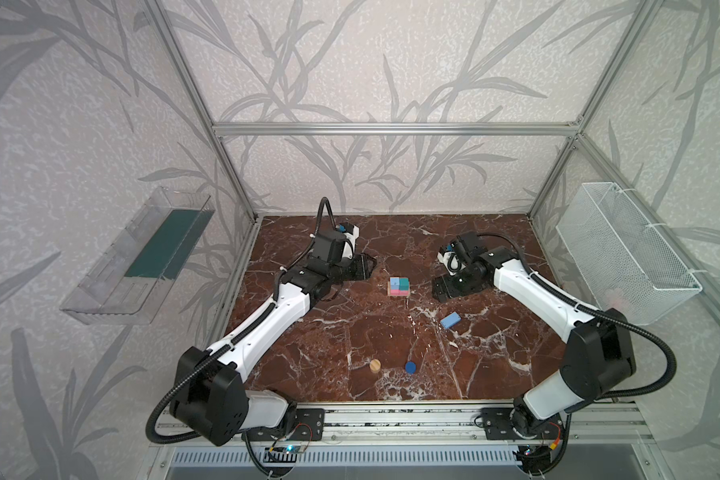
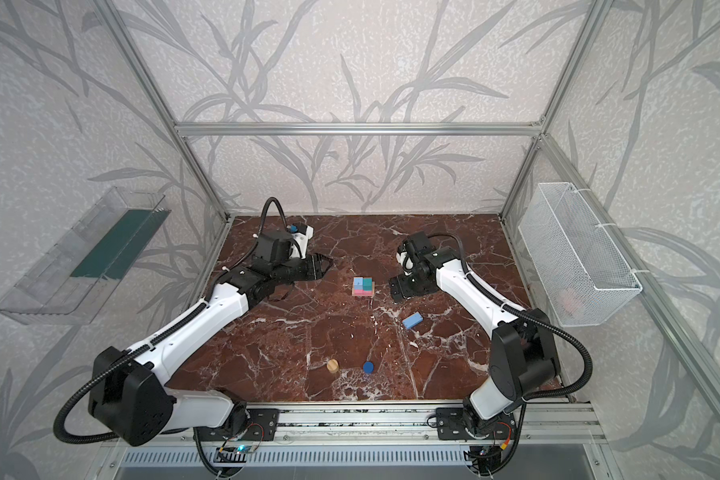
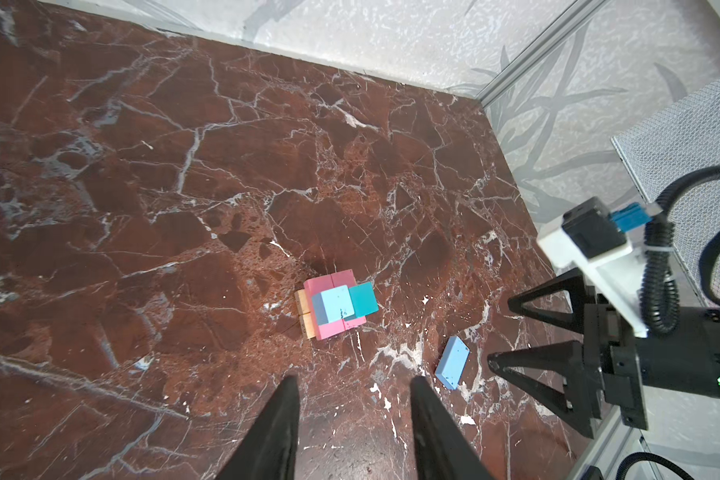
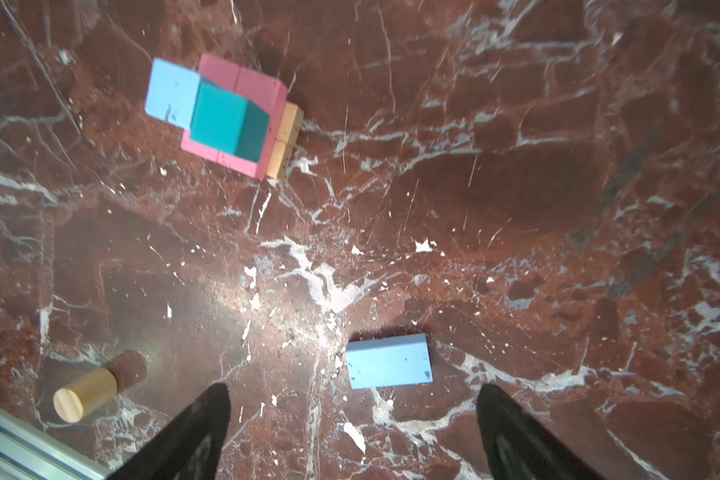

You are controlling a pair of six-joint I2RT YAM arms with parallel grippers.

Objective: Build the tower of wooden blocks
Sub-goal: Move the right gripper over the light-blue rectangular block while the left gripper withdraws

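**Tower part-built, both pincers empty**

You had the tower standing on the red marble tabletop, toward the back and between the two arms.

Layers from the bottom up:
- Two tan bars lay side by side.
- Two pink bars lay across them.
- A light blue block and the teal cube sat on the pink, touching each other.

Your left pincer hung to the left of the tower in both top views, near it but not touching. Its jaws were partly spread with nothing between them.

Your right pincer hung to the right of the tower, also clear of it. Its jaws were spread wide and gripped nothing.

The second light blue block lay flat on the tabletop, in front of the right pincer and to the right of the tower. Nothing touched it.

The tan cylinder stood on end near the front edge. The dark blue cylinder sat beside it, apart from it. Both were well apart from the tower. The dark blue one showed only in the top views.
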